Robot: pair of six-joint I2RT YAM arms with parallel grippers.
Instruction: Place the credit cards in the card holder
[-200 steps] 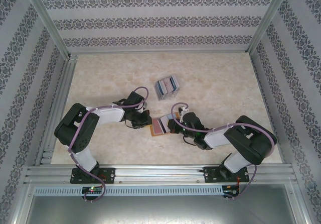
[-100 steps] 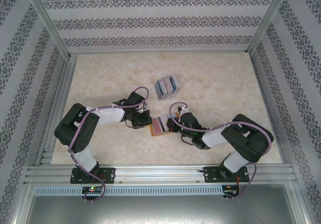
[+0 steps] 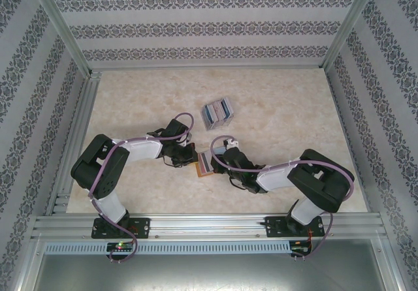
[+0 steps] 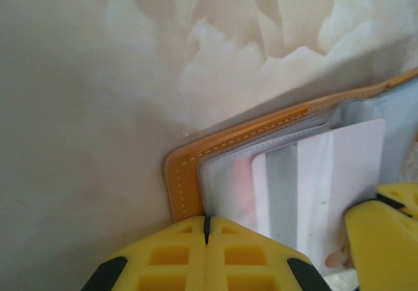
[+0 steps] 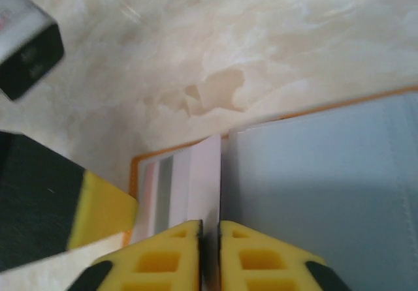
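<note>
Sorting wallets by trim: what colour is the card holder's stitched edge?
Orange-brown, on the card holder; clearest in the left wrist view.
</note>
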